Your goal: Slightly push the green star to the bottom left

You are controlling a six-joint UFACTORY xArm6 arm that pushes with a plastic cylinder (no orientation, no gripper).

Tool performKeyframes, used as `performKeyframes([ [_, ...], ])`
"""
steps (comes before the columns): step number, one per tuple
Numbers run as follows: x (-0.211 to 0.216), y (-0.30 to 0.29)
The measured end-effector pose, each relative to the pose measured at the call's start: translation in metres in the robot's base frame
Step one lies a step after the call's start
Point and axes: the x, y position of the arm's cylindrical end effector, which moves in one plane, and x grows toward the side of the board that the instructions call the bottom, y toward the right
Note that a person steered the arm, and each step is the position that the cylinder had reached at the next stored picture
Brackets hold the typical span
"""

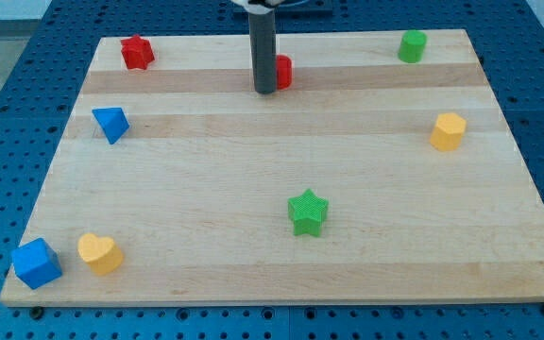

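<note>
The green star (308,212) lies on the wooden board (281,151), right of centre toward the view's bottom. My tip (265,91) stands near the view's top centre, far behind the star and slightly to its left. A red block (282,71) sits right behind the rod on its right side, partly hidden; I cannot tell whether they touch.
A red star-like block (137,52) is at top left, a green cylinder (411,45) at top right, a yellow hexagonal block (448,131) at the right. A blue triangular block (110,124) is at the left. A blue cube (36,263) and a yellow heart (99,253) sit at bottom left.
</note>
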Motion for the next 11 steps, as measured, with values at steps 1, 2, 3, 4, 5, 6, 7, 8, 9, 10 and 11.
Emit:
performKeyframes([
  [1,-0.033,0.0],
  [2,-0.054,0.0],
  [3,-0.058,-0.021],
  [4,-0.032,-0.024],
  [5,-0.004,0.014],
  [6,0.031,0.03],
  [7,0.091,0.044],
  [8,0.153,0.048],
  [9,0.172,0.073],
  [10,0.2,0.078],
  [11,0.223,0.078],
])
